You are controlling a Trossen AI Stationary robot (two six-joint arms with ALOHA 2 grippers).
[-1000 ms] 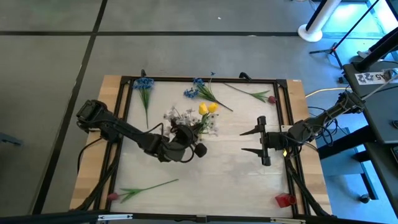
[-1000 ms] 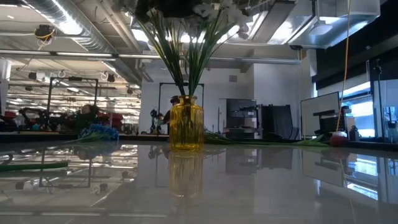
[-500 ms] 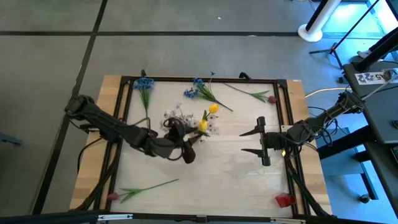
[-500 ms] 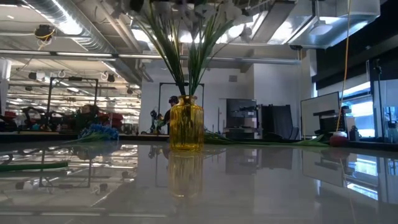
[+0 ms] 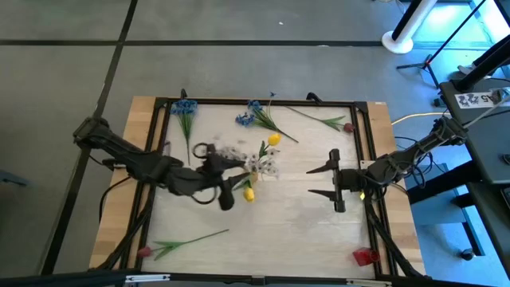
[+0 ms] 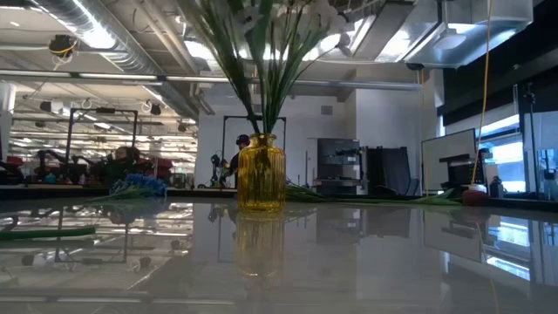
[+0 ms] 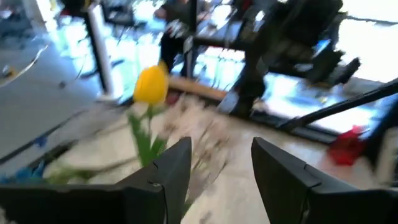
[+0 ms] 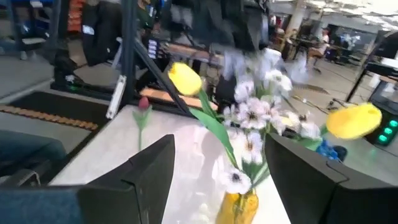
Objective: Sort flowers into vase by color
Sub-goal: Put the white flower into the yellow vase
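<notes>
**Left arm at the vase, right arm idle**

The left gripper (image 5: 225, 169) reached high across mid-table beside the yellow vase (image 6: 261, 172), fingers parted and empty. The right gripper (image 5: 322, 181) waited open, right of centre. White-lavender flowers (image 8: 255, 118) stood upright in the vase.

**Flowers and vase: positions relative to the vase**

- Vase (image 6: 261, 173): amber ribbed glass, upright, mid-table.
- White-lavender flowers (image 5: 265, 163): bunched in the vase, green stems fanning upward.
- Yellow flowers: one head (image 5: 273, 139) above the bunch toward the table's far edge, another (image 5: 249, 194) toward its near edge.
- Blue flowers: one (image 5: 185, 107) far-left of the vase, one (image 5: 249, 118) beyond it, both lying flat.
- Red-pink flowers: one (image 5: 348, 127) far-right, one (image 5: 144, 251) near-left, lying flat.
</notes>
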